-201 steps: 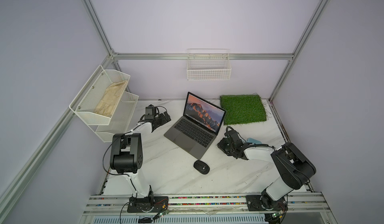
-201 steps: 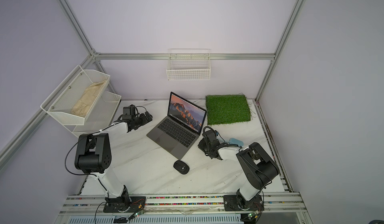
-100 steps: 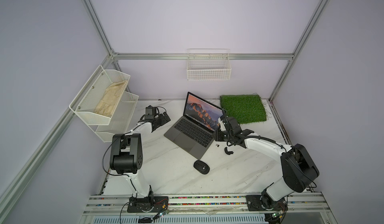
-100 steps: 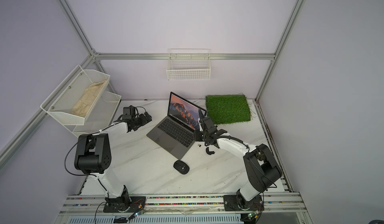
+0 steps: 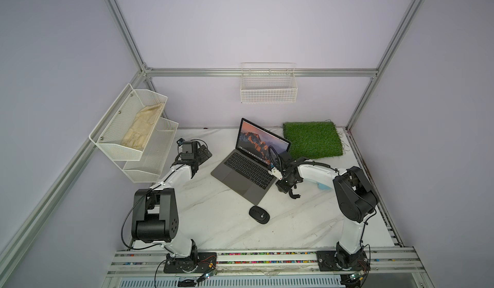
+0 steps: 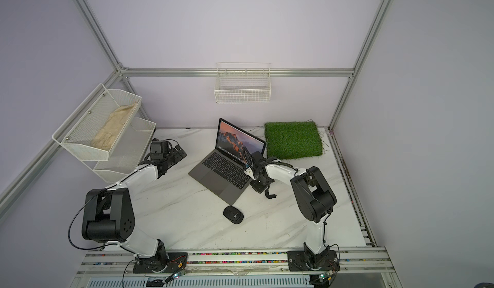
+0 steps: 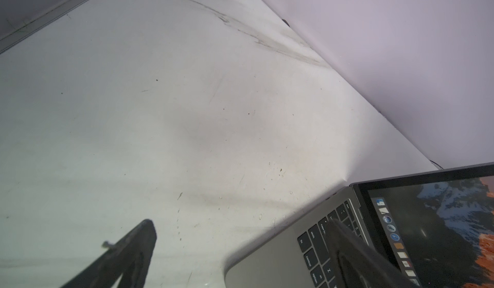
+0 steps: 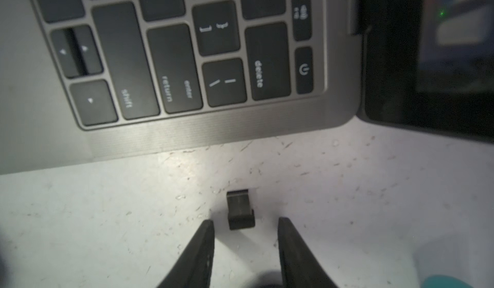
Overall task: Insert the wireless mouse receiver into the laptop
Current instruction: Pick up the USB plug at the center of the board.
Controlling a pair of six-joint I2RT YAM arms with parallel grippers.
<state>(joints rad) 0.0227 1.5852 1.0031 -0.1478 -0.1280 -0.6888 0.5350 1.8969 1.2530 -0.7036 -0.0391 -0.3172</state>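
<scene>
Now the right gripper (image 8: 246, 230) is low beside the slim dark grey laptop (image 8: 187, 134), jaws parted and empty. The tiny dark wireless mouse receiver (image 8: 239, 209) lies on white tabletop (image 8: 107, 206) beside that laptop, just off the tips, awaiting a grasp. The left gripper (image 5: 203, 153) idles wide open.

The left arm (image 5: 176, 174) stretches toward the far left corner of the counter (image 5: 213, 228), left pincer (image 5: 204, 154) spread wide. The right arm (image 5: 318, 171) folds inward from the right edge, right pincer (image 8: 246, 221) angled down, jaws partly parted, gripping nothing.
</scene>
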